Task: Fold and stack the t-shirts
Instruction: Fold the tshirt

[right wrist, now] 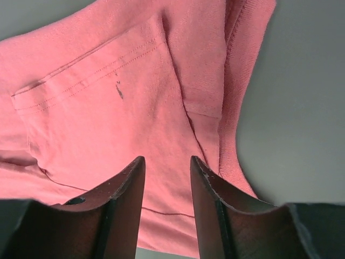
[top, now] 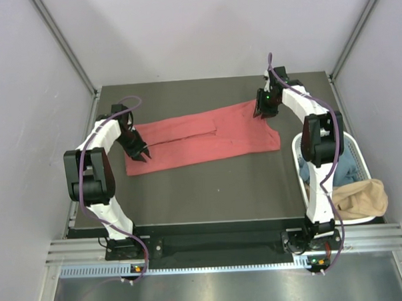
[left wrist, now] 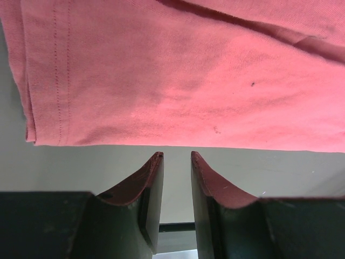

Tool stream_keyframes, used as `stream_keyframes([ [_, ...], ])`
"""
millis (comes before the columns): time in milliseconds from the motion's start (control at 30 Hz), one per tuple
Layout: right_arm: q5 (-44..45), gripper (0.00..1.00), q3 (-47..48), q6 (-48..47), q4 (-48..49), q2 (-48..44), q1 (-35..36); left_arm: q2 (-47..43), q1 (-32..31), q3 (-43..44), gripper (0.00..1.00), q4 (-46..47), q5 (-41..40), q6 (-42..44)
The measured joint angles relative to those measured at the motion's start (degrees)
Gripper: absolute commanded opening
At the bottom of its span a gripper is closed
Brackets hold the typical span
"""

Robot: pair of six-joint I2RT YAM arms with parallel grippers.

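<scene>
Left gripper has its fingers parted just a crack, nothing between them, tips over the cloth just inside the near edge of the red shirt. Right gripper is the same deal, a narrow gap and no hold on anything, hovering over the shirt's far right end. Shirt's lying flat in a long strip across the table. Basket off the right edge holds a blue shirt, with a tan shirt slumped over its near rim.
</scene>
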Motion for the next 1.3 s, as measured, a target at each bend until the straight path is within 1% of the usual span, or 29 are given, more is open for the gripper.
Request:
stream_keyframes([
  [133,-0.6,0.36,0.0,-0.5,0.7,0.0,0.0,0.0,0.0,0.0,0.32,0.0,0.1,0.0],
  [333,-2.1,0.38,0.4,0.2,3.9,0.4,0.0,0.0,0.0,0.0,0.32,-0.1,0.1,0.0],
  [567,-2.8,0.36,3.5,1.5,8.7,5.2,0.0,0.0,0.0,-0.1,0.32,-0.2,0.0,0.0],
  [800,-3.0,0.32,7.2,1.7,10.2,9.4,0.0,-0.3,0.0,-1.4,0.32,-1.1,-0.1,0.0],
  [1167,-3.0,0.32,12.1,2.1,11.4,10.8,0.0,-0.6,0.0,-1.5,0.32,-2.2,-0.5,-0.1],
  [1300,-2.9,0.32,12.4,2.0,11.3,11.7,0.0,-0.6,0.1,-1.5,0.32,-2.2,-0.5,-0.1],
])
